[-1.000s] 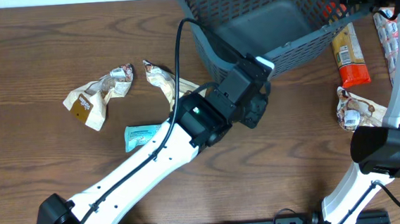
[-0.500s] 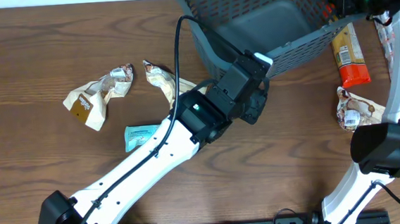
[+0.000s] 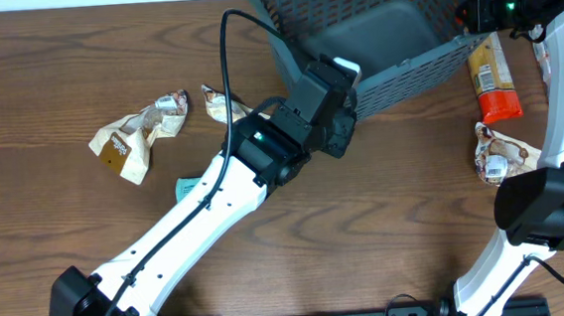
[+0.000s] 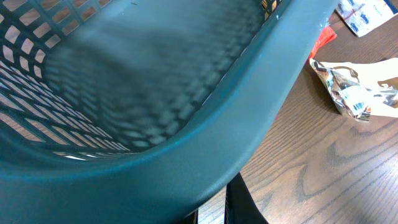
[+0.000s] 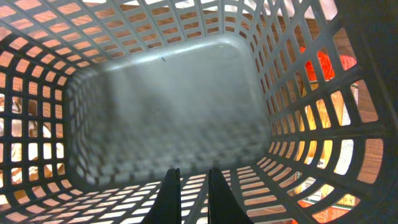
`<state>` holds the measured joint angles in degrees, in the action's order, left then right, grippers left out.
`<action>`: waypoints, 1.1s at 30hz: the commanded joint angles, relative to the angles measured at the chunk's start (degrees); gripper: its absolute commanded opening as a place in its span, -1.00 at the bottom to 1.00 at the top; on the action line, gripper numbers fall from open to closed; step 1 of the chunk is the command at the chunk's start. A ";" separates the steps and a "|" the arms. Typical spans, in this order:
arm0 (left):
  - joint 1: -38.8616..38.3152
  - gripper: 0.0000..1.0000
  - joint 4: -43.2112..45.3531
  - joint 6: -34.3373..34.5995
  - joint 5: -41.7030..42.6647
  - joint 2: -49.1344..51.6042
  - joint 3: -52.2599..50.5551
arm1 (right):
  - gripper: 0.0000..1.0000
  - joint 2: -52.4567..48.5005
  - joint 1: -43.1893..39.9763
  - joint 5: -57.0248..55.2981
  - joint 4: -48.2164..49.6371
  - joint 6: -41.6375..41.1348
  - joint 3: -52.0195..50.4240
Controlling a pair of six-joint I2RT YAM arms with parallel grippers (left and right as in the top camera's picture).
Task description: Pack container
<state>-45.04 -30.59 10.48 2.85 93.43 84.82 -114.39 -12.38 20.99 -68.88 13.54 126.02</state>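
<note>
1. Dark brown wood-grain table [image 3: 70, 253], plain pale strip along the far edge, nothing else in the background.
2. Left gripper [image 3: 344, 72]: clamped tight on the near rim of the container [image 3: 372, 22]. From my left wrist the thick rim fills the view right above my finger.
3. Right gripper [image 5: 194, 190]: fingers pinched nearly together at the container's right-hand wall, looking straight down into it. I read that as a grip on the lattice, but the exact bite is hard to see.
4. So the container sits between my two grippers at the far side of the table, and it looks tipped, not flat.
5. Progress: basically zero packing done. The floor is bare in both the overhead and right wrist views, so every packet has yet to go in.
6. Count: one container, six packets that I can make out, all on the table.
7. Left of my left gripper: a crumpled packet [image 3: 221, 107] near, a tan packet [image 3: 126, 139] well apart, and a teal packet [image 3: 193, 189] back toward my base, half hidden under my arm.
8. Around my right gripper: an orange-ended packet [image 3: 490, 79] just beside the container wall, a silver packet [image 3: 501, 158] further back toward my base, and a white packet [image 3: 550, 50] off to the right, partly behind my arm.
</note>
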 commanded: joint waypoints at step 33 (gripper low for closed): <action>6.75 -0.89 0.96 -3.37 -0.52 0.81 -0.26 | -0.97 -0.20 0.74 0.52 -7.23 1.33 -0.26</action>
<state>-39.00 -30.48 8.10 2.83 93.45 84.82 -114.37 -12.34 21.30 -74.91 14.17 126.02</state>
